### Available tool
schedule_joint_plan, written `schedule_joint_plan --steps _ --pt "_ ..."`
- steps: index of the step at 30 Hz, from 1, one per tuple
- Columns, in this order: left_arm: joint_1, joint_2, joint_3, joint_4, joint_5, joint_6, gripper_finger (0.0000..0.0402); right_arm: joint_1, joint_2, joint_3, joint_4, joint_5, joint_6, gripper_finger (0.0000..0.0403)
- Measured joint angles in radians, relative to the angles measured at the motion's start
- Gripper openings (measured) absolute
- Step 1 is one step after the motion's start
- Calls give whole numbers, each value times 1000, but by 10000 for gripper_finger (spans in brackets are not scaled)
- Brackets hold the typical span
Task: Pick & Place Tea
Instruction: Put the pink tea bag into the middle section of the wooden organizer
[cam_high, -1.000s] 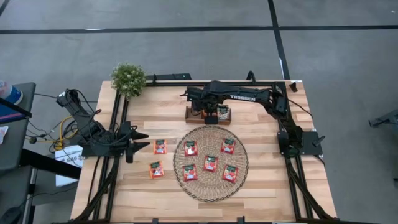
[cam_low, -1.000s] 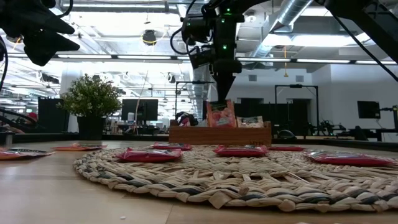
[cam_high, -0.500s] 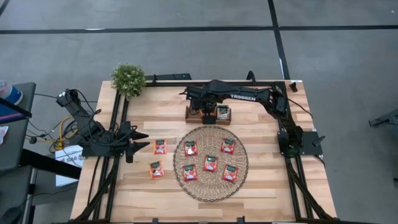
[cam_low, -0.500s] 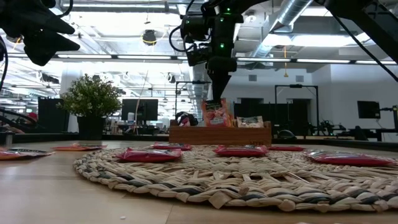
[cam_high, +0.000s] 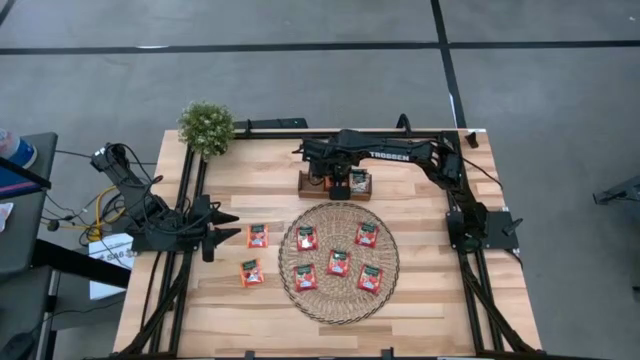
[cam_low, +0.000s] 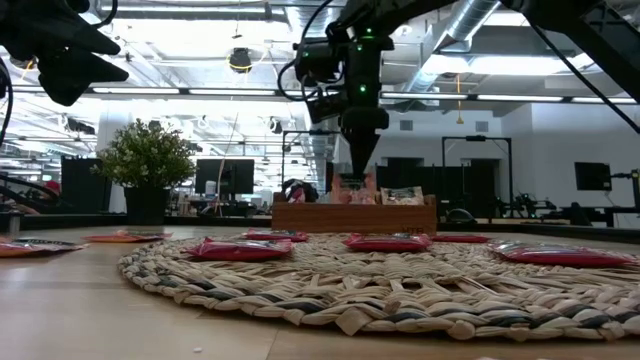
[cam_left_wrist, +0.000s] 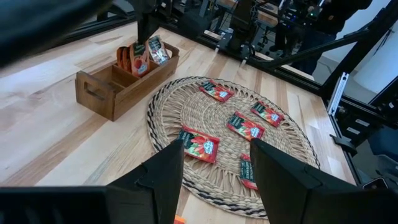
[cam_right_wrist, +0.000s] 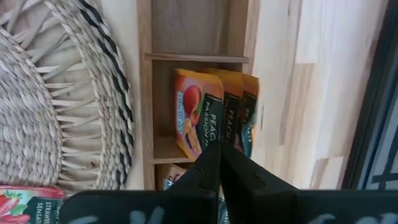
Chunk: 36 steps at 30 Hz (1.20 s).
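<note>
My right gripper reaches over the brown wooden tray at the table's far middle, above its middle slot, and is shut on a red-orange tea sachet. More red-orange sachets stand beside it in that slot, and a pale sachet stands in the neighbouring slot. Several red-orange sachets lie flat on the round woven mat. Two more lie on the wood left of the mat. My left gripper waits open at the table's left side. My right gripper pinches the sachet's upper edge between its two fingers, coming from above and pointing down. The sachet stands upright, its lower part down inside the tray's middle slot, and only its top shows above the tray wall.
A small potted plant stands at the far left corner. Black frame rails run along the left and right edges of the table. Bare wood lies near the mat and at the table's near edge.
My right gripper has come down over the tray while staying shut. The sachet, which stood mostly above the tray wall a second ago, has sunk into the middle slot. The left arm has kept still.
</note>
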Motion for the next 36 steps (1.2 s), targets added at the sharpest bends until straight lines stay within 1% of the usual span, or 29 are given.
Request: schedule_joint_plan --steps 7,10,19,21,24,27,31,33,36 --pt "0 0 0 0 0 0 177 -8 0 0 1 0 -5 1" --pt "0 0 0 0 0 0 177 -13 0 0 1 -3 -5 11" --pt "0 0 0 0 0 1 177 -13 0 0 -19 -3 19 98" --pt "0 0 0 0 0 1 177 -10 0 2 -42 -1 30 112" --pt "0 0 0 0 0 1 177 7 -6 30 -105 -2 90 126" --pt "0 0 0 0 0 2 177 37 -10 63 -198 -27 130 133" --pt "0 0 0 0 18 2 177 82 -20 72 -288 -65 120 135" --pt "0 0 0 -1 38 -1 177 98 -48 62 -298 -88 116 132" --pt "0 0 0 -1 49 -27 177 108 -125 23 -285 -135 118 121"
